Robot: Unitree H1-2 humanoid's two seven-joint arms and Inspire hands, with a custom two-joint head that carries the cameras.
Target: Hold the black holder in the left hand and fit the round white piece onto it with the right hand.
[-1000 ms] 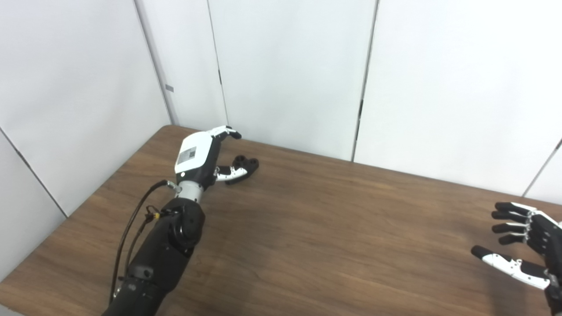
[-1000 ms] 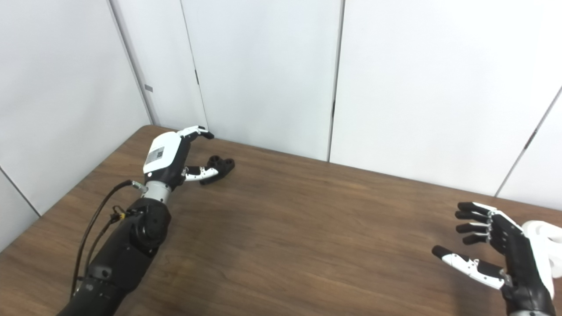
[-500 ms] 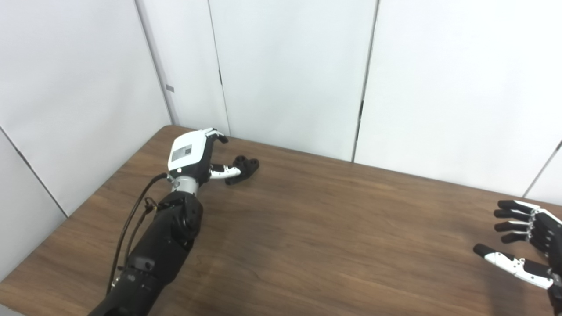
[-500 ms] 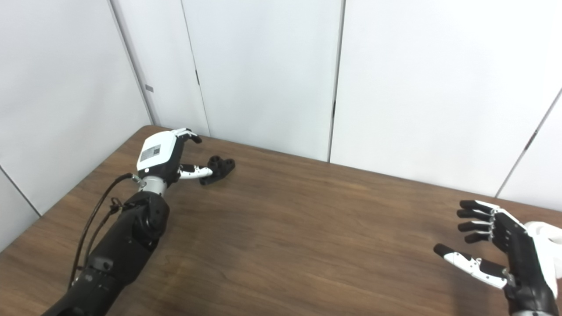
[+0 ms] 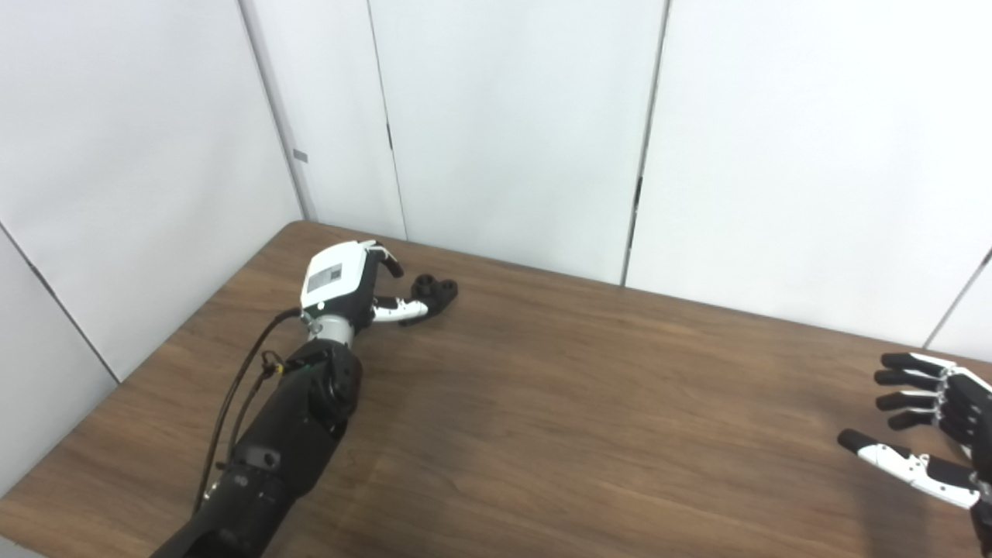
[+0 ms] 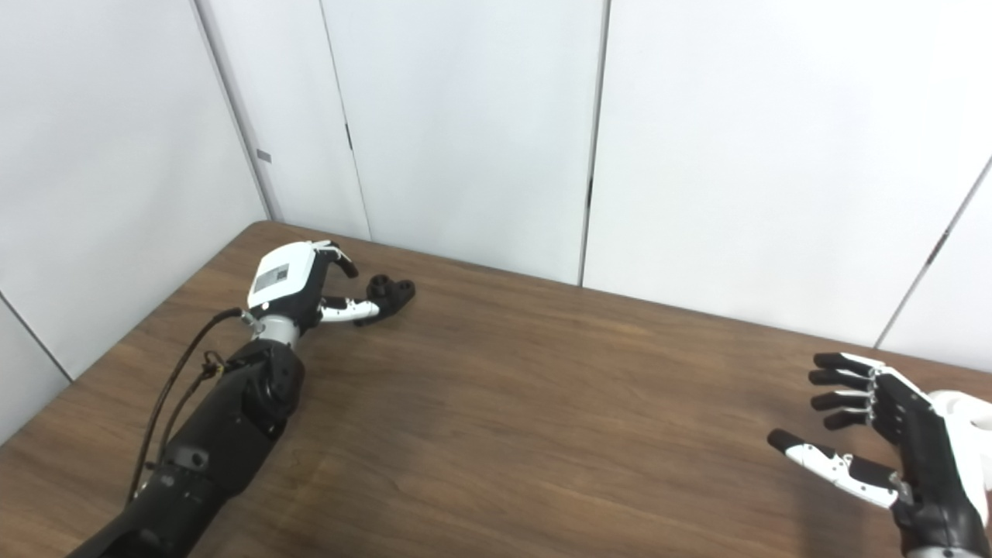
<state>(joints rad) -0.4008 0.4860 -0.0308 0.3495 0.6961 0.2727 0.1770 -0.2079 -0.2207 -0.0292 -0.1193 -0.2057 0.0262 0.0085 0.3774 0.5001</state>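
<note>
Two hands wait unclenched: your left hand (image 5: 345,279) flanks the holder (image 5: 432,292) to grasp it, your right hand (image 6: 891,438) spreads beside the white piece (image 6: 965,415).

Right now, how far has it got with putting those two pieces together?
Barely started. Nothing is joined yet. The left hand is beside the black holder on the table, thumb close to it, fingers curled, but has not lifted it. The right hand is open and empty, with the round white piece behind it. Left: grasp both, then fit them.
</note>
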